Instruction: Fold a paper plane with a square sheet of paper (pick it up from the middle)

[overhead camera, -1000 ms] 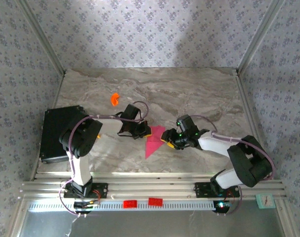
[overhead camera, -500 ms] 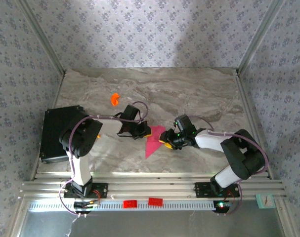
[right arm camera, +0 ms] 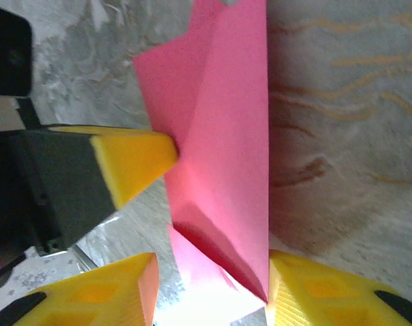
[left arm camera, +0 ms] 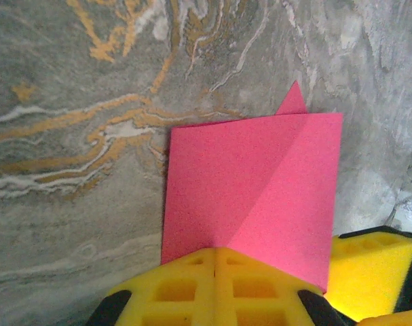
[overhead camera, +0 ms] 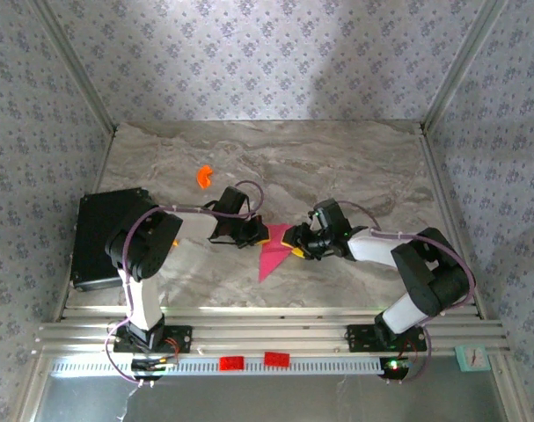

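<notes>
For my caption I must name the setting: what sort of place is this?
Probably a robot test booth: two arms bolted to a metal rail, a marble-look table, patterned walls close around.

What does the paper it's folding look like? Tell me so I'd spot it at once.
On the grey marbled tabletop, look near the middle front, where the yellow-tipped left hand and right hand meet. Between them lies the partly folded magenta-pink paper sheet, tapering toward the near edge. It is flat and pink; the small orange plastic piece farther back-left is not.
</notes>
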